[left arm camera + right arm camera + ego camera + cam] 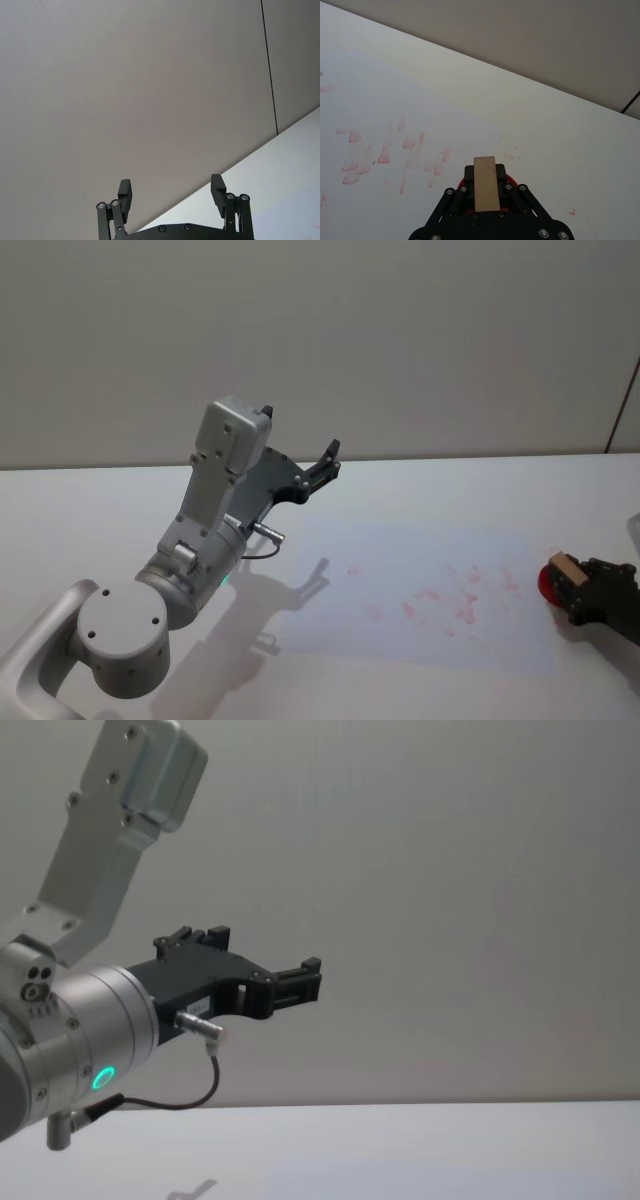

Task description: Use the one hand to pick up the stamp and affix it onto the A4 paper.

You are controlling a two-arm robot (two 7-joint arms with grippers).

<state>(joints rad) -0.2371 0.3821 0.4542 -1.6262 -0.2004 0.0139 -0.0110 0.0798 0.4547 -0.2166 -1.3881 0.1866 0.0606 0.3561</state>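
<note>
Right gripper [578, 592]: I have it low at the right edge of the table [420, 495], fingers starting to open around the stamp [565, 568], at its sides so the tan top stays free.
Stamp: between the fingers of my right gripper, just off the right edge of the A4 paper [400, 560], with something red [547, 582] under it, likely an ink pad or the stamp's inked face; I cannot tell which.
Paper: flat in the middle of the table, already carrying many red prints [365, 155].
Step, as I judge it: stamp being set down off the right edge of the sheet and let go.
Left gripper [171, 192]: parked raised at the left, fingers spread wide, holding nothing, out of the way.
Writing: none I can read; the prints are smudged.
</note>
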